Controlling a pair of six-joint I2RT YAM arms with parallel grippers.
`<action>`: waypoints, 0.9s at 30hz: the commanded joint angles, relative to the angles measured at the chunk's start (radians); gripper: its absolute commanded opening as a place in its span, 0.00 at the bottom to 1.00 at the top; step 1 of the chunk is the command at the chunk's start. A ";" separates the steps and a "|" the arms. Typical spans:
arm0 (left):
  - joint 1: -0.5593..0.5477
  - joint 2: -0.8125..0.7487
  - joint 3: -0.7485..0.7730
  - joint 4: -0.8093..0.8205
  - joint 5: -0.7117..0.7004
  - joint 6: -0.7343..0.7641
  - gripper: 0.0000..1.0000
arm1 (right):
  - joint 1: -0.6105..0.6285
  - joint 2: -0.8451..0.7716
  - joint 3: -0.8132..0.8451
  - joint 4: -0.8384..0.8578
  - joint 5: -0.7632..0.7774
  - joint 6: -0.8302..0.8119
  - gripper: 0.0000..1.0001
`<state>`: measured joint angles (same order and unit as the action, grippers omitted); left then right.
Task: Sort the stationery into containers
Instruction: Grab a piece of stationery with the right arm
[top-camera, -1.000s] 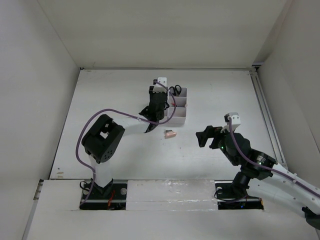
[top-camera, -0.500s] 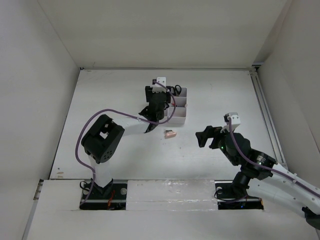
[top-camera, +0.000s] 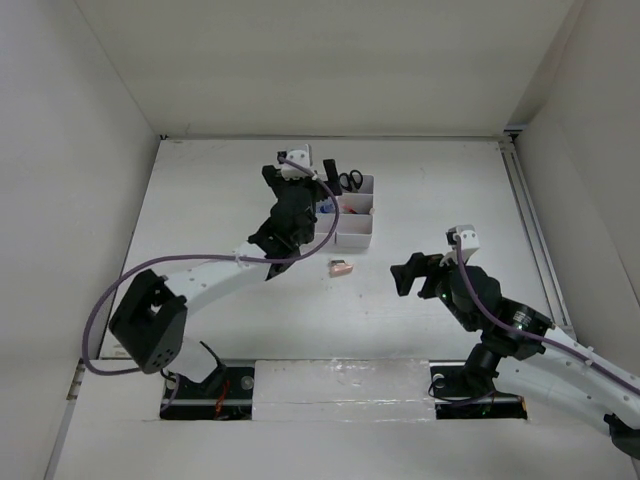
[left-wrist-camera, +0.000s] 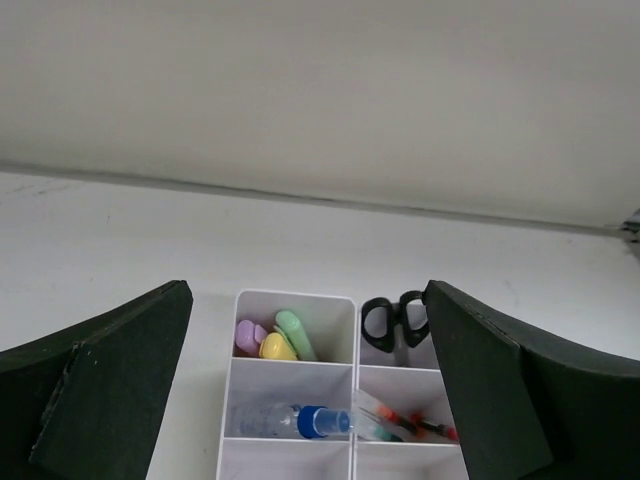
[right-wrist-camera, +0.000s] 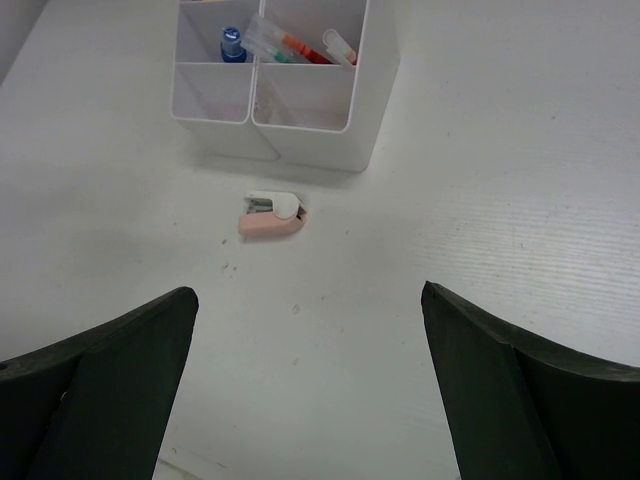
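Left wrist: blue-capped tube (left-wrist-camera: 292, 420) in organizer (left-wrist-camera: 296, 294)

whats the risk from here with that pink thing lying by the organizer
The small pink item lies flat close to the organizer; the open right end effector may nudge its wall when reaching in. The blue-capped tube and pens lean loosely; the open left end effector above them might catch one.

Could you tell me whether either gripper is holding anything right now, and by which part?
Nothing is held: the left gripper is open by the organizer, and the right gripper is open above the table.
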<state>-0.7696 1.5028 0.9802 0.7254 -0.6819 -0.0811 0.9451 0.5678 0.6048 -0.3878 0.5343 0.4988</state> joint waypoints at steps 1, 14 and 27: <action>-0.008 -0.104 -0.006 -0.107 -0.002 -0.066 1.00 | 0.011 -0.011 0.001 0.055 -0.016 -0.017 1.00; -0.008 -0.334 -0.095 -0.627 0.116 -0.431 1.00 | 0.001 0.265 0.021 0.242 -0.322 -0.158 1.00; -0.008 -0.519 -0.291 -0.813 0.203 -0.606 1.00 | -0.092 0.768 0.150 0.512 -0.717 -0.730 1.00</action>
<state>-0.7776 1.0443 0.7315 -0.0593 -0.5259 -0.6468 0.8997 1.3361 0.6811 0.0307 -0.0105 -0.0589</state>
